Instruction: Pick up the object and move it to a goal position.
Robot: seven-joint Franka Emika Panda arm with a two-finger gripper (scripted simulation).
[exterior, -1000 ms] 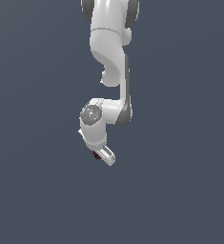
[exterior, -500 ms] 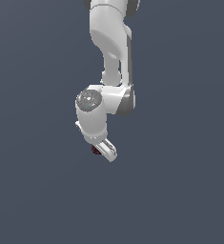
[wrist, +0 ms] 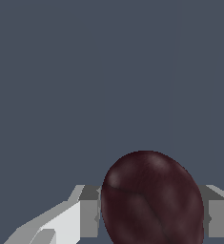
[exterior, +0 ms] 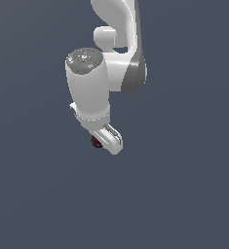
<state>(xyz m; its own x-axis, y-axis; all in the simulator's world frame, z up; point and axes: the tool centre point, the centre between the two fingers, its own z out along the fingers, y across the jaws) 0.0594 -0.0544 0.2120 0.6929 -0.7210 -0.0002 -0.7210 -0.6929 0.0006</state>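
Compared with the earlier exterior frames, the arm [exterior: 111, 73] occupies more of the picture and its wrist housing sits higher in the frame, with the end effector [exterior: 107, 141] now just below frame centre; the dark red object travels with it at the fingertips.

The largest element is the arm, a smooth white shell with a grey joint band and a speckled grey circular cap on the wrist, descending from the upper centre of the exterior view. The background is a uniform slate grey; no surface edge, shadow or goal marker can be made out in either view.

Below the wrist, the end effector is closed to a narrow gap around the object [exterior: 96, 141], which peeks out at its left side in the exterior view. In the wrist view the object [wrist: 152, 200] fills the lower centre, flanked on both sides by the flat, angular, grey-and-white fingers [wrist: 77, 217], whose pads appear to touch it.

The step in hand is judged to be the carry toward the goal. Doing it well calls for steady clamping force and smooth, unhurried motion, since a small rounded body can roll out from flat pads.

The object is ovoid, dark maroon, faintly lobed, with a dull sheen.
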